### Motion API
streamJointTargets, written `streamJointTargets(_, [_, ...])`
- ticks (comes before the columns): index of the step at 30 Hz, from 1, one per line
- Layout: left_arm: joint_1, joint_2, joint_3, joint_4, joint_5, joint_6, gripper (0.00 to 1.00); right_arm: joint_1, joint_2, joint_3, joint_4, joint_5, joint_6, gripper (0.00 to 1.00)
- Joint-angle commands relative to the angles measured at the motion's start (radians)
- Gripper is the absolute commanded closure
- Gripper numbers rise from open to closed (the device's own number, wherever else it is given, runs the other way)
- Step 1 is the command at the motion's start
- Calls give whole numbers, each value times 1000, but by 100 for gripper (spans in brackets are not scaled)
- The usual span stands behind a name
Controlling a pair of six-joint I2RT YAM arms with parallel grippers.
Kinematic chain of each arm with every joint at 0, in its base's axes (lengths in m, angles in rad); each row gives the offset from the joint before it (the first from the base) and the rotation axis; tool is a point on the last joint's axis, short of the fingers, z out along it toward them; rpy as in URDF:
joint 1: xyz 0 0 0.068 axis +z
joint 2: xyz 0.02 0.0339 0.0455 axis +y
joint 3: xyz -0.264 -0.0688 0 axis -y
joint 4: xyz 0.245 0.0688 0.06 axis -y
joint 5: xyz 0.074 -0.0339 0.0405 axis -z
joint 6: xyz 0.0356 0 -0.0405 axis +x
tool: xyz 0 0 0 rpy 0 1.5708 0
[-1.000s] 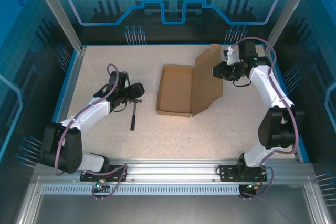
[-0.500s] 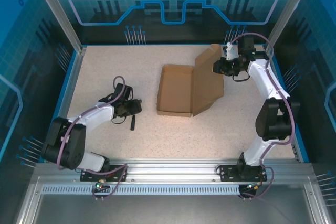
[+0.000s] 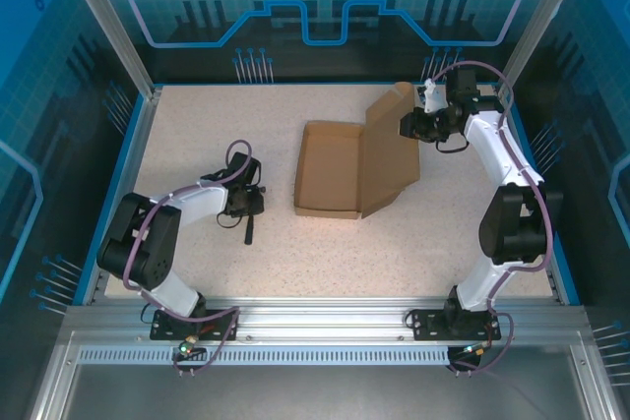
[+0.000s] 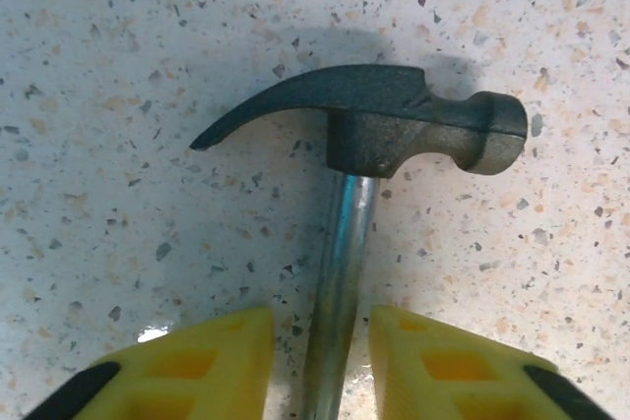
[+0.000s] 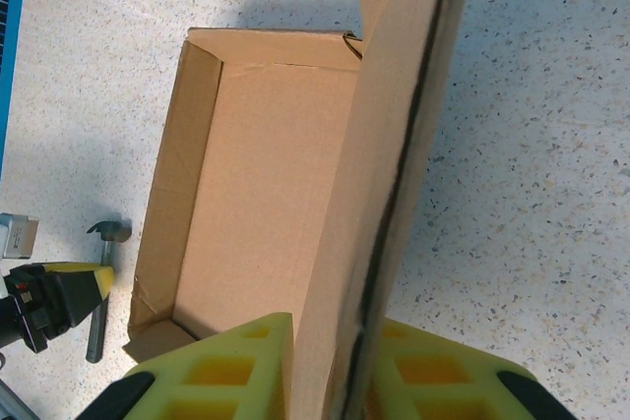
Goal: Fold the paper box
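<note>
At far right, R gripper (image 5: 335,353): pinches paper box (image 5: 256,184) lid (image 5: 394,145).
L gripper (image 4: 322,341): fingers each side of hammer (image 4: 394,125); can't tell if squeezing.
Risk: weak pinch, lid slips & flops back.

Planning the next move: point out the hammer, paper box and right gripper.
hammer (image 4: 394,130), left wrist view, on its dark head.
paper box (image 3: 330,169), top external view, on its floor panel.
right gripper (image 5: 335,341), right wrist view, midway between fingertips.

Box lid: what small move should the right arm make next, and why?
Probably tip the lid leftward over the tray: the right gripper pinches the lid's edge, it stands nearly upright, and the tray lies open.
</note>
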Motion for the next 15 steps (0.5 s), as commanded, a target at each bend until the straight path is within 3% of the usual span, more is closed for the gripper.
streamJointTargets(1, [-7,44,22,19,-4,24,73,-9,-7,30,-18,-12,-12,77])
streamJointTargets(15, [-11,-10,46,0,2,29,92,-1,6,51,-26,-10,-13,77])
